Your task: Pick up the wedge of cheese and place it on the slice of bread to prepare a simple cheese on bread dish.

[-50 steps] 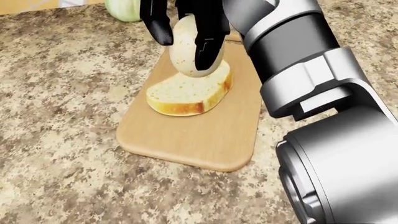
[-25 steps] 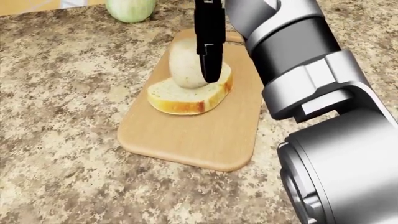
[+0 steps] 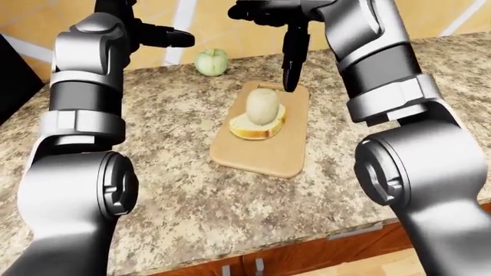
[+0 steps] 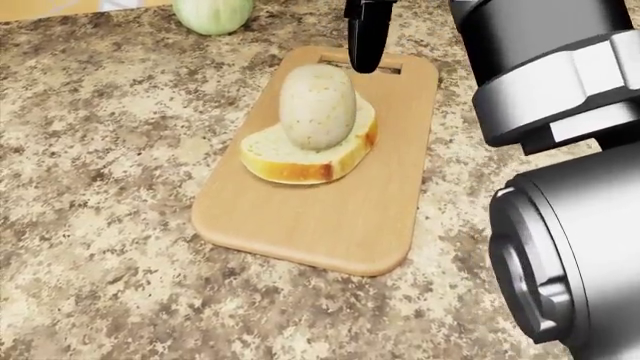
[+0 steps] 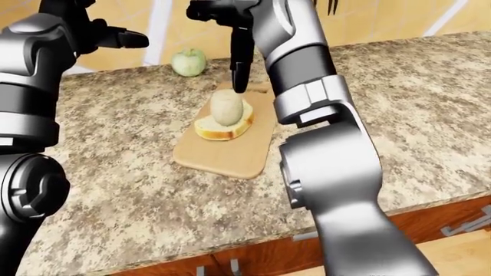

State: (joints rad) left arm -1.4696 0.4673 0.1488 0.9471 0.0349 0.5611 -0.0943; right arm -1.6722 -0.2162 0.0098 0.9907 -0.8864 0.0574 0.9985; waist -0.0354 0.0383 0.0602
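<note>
The pale, rounded wedge of cheese [image 4: 317, 106] stands upright on the slice of bread [image 4: 300, 159], which lies on a wooden cutting board [image 4: 320, 225]. My right hand [image 3: 274, 37] hangs above the board's top end, open and empty. One black finger [image 4: 365, 37] points down just beyond the cheese, apart from it. My left hand [image 3: 165, 38] is raised high at the upper left of the left-eye view, fingers stretched out, holding nothing, far from the board.
A green apple [image 3: 212, 61] sits on the granite counter [image 3: 153, 172] above and left of the board. The counter's near edge, with wooden cabinet fronts [image 3: 307, 259] below it, shows at the bottom of the eye views. My right arm crosses the right side.
My right hand has let go of the cheese and lifted up and away. The cheese has settled upright on the bread. The head view has shifted slightly.
</note>
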